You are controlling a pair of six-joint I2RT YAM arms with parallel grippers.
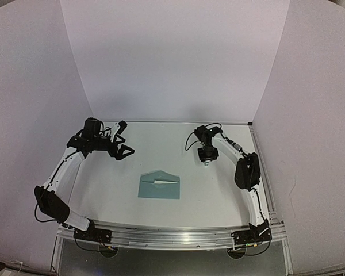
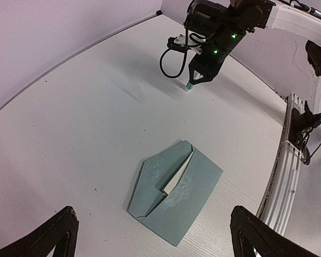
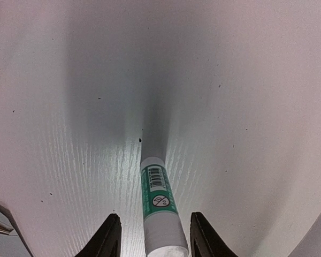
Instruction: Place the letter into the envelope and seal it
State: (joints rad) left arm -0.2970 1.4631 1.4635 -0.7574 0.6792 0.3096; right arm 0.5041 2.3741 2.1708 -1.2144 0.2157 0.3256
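Observation:
The teal envelope [image 1: 159,186] [image 2: 192,193] lies flat at the table's middle, its flap open toward the back. Only a pale sliver of the letter [image 2: 177,174] [image 1: 161,181] shows at its mouth. My left gripper [image 1: 124,139] [image 2: 158,235] hangs open above and to the left of the envelope, holding nothing. Further back on the right, my right gripper [image 1: 207,160] [image 3: 155,235] points straight down over an upright green-and-white glue stick [image 3: 159,209] [image 2: 188,85]. Its fingers [image 3: 109,235] straddle the stick with a narrow gap on each side.
White walls close the table in at the back and on both sides. An aluminium rail [image 2: 281,176] runs along the near edge, carrying the arm bases. The right arm's cable [image 2: 168,56] loops beside its wrist.

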